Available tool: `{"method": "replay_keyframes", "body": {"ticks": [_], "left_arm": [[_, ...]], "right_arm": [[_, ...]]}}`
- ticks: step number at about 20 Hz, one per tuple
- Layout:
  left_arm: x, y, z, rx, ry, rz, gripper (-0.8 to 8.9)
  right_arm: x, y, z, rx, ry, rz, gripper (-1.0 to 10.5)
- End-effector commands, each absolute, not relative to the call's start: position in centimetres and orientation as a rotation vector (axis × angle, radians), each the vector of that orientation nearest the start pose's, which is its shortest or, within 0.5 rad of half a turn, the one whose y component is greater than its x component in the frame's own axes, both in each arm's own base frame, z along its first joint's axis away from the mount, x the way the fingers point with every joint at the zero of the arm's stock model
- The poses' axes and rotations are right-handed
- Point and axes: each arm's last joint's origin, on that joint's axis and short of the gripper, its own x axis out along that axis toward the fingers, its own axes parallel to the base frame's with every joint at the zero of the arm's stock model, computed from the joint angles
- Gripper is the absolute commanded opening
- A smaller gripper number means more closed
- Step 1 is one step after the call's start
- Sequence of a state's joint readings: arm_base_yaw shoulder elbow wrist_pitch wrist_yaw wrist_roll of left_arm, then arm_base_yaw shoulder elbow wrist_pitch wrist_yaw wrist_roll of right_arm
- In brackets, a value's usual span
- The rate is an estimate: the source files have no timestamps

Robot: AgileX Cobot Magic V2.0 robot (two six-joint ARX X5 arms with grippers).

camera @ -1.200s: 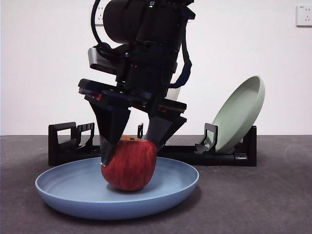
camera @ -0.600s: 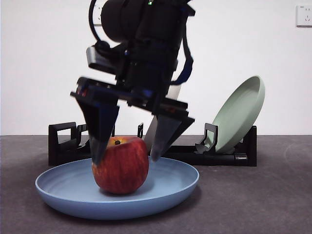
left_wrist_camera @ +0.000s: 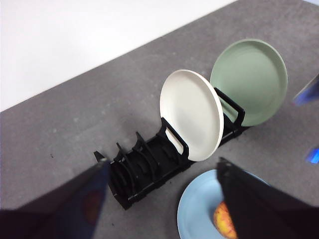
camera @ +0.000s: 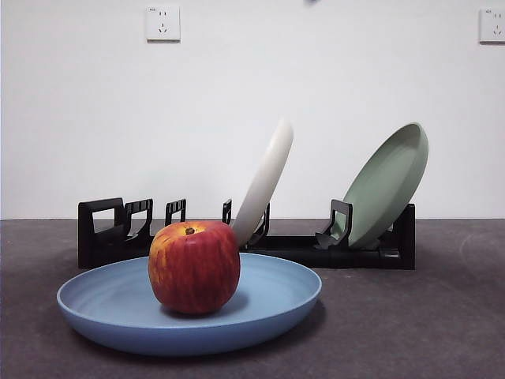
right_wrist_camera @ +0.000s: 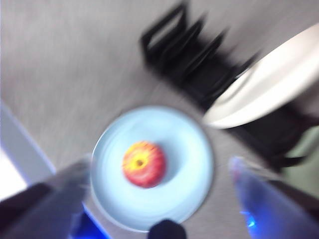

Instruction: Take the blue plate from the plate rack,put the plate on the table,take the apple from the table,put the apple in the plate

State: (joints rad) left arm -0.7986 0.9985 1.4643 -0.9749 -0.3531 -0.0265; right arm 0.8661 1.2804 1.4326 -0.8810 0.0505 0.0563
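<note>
Since a second ago, right gripper lifted clear, jaws wide, leaving red streaky apple upright in matte light-blue round plate; just retreat straight up, no nudging.

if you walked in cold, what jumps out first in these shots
The red apple sitting upright in the blue plate on the table, nearest the front camera, draws the eye first. Behind it the black plate rack holds a cream-white plate and a pale green plate, both leaning in their slots. No gripper touches anything; the right gripper hangs open high above the apple.
</note>
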Motion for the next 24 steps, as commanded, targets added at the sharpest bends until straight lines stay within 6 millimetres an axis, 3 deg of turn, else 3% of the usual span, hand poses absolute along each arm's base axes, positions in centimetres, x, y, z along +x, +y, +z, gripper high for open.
{"method": "replay_keyframes", "body": {"ticks": [1,5,8,13,17,24], "left_arm": [[11.4,-10.4,44.0,0.264,0.455,-0.481,-0.05],[11.4,-10.6,43.0,0.256,0.469,-0.526,-0.08],[11.3,-10.5,39.6,0.21,0.465,-0.519,-0.08],[10.2,-9.4,31.7,0.052,0.439,-0.493,-0.08],[9.7,-8.9,27.3,-0.037,0.434,-0.485,-0.09],[9.8,-9.0,26.4,-0.026,0.459,-0.472,-0.03]], "right_arm": [[15.2,16.9,40.1,-0.265,0.661,0.709,-0.2],[14.1,14.1,40.3,-0.232,0.672,0.656,-0.1],[13.3,13.0,38.7,-0.188,0.649,0.64,-0.1],[11.8,11.4,32.3,-0.086,0.639,0.617,-0.1],[11.2,10.9,27.5,-0.063,0.678,0.598,-0.1],[11.2,10.9,27.0,-0.061,0.681,0.596,-0.1]]}}
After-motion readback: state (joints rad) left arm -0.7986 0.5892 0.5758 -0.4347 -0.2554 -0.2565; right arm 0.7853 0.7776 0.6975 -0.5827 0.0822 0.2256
